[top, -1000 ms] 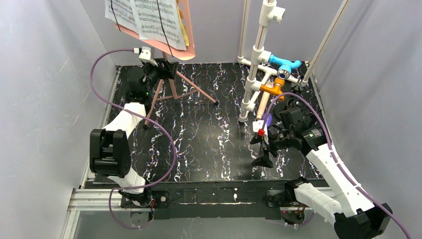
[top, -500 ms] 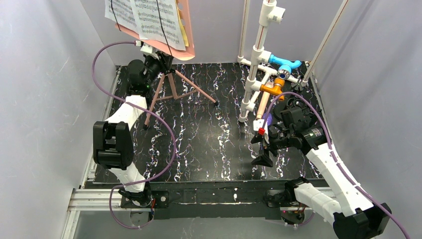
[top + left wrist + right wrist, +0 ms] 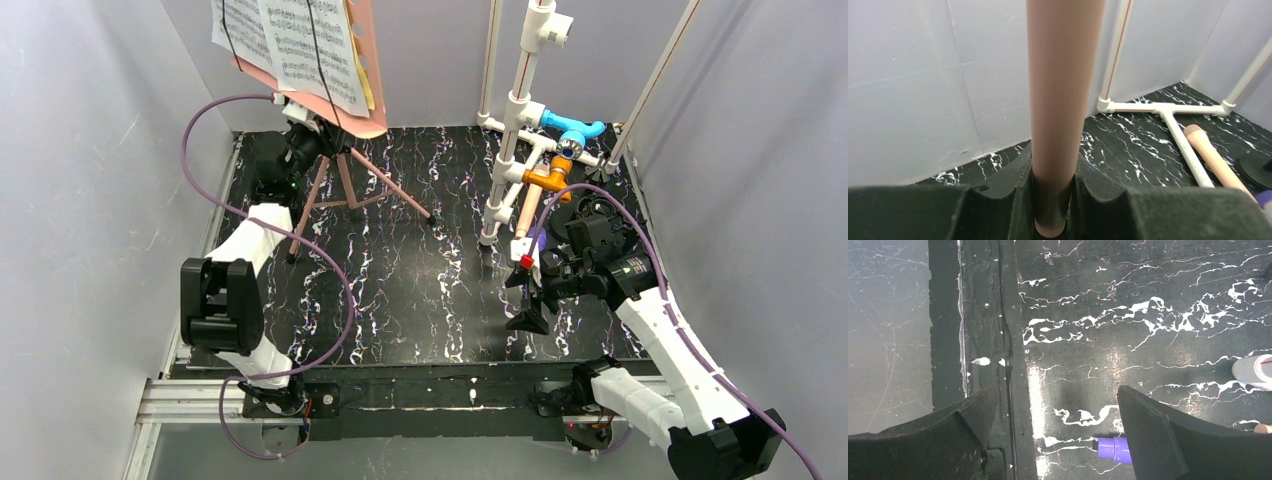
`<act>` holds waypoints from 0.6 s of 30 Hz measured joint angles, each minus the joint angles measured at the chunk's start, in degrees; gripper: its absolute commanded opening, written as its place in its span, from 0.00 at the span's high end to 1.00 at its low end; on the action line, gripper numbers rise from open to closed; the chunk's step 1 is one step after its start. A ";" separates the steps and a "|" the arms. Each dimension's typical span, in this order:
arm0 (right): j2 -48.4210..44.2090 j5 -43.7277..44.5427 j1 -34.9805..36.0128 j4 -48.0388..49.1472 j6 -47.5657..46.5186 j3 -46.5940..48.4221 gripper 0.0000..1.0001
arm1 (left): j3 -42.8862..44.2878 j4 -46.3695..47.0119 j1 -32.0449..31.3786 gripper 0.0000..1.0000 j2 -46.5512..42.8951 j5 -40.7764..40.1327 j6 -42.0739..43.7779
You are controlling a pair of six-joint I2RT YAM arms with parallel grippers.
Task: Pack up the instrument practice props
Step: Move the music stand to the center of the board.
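stand (image 3: 330,90): upright, far left on tabletop (image 3: 420,300), pages (image 3: 300,40) on top | left claw (image 3: 1053,202): clamped on stand's pole (image 3: 1063,100) | right claw (image 3: 1055,430): jaws apart, holding nothing, over near-right tabletop | purple mic (image 3: 1113,449): just beside right claw

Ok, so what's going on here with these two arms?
The left gripper is clamped on the pole of the pink music stand, just under its holder, which carries printed music pages. The right gripper hangs open above the table near the purple microphone, holding nothing.
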 measured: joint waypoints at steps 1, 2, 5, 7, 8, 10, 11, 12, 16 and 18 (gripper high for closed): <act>-0.04 -0.02 -0.09 0.00 0.09 0.00 0.02 | -1.18 -0.09 -0.02 1.00 -1.22 0.04 -0.13; -0.07 -0.02 -0.22 0.00 0.15 0.00 0.02 | -2.62 -0.33 -0.07 1.00 -2.71 0.07 -0.31; -0.17 -0.24 -0.33 0.00 0.33 0.00 0.02 | -6.23 -1.60 -0.44 1.00 -7.02 -0.07 -0.68; -0.31 -0.39 -0.37 0.02 0.37 0.00 0.01 | -8.72 -2.84 -0.94 1.00 -10.56 -1.03 -1.20; -0.37 -0.39 -0.37 0.02 0.37 0.00 0.02 | -9.75 -3.61 -1.31 1.00 -12.28 -1.57 -1.60; -0.52 -0.46 -0.55 0.02 0.42 0.00 0.02 | -11.34 -5.22 -2.25 1.00 -15.43 -3.08 -2.21; -0.59 -0.59 -0.68 0.02 0.48 0.00 0.02 | -12.11 -5.92 -2.67 1.00 -16.83 -3.87 -2.54; -0.61 -0.61 -0.74 0.02 0.52 0.00 0.02 | -13.05 -6.67 -3.23 1.00 -18.51 -4.81 -2.82; -0.87 -0.87 -1.11 0.04 0.59 0.00 0.02 | -16.00 -9.99 -6.19 1.00 -24.37 -9.05 -2.86; -0.87 -1.03 -1.25 0.04 0.59 0.00 0.02 | -17.68 -11.30 -8.50 1.00 -27.12 -11.87 -2.34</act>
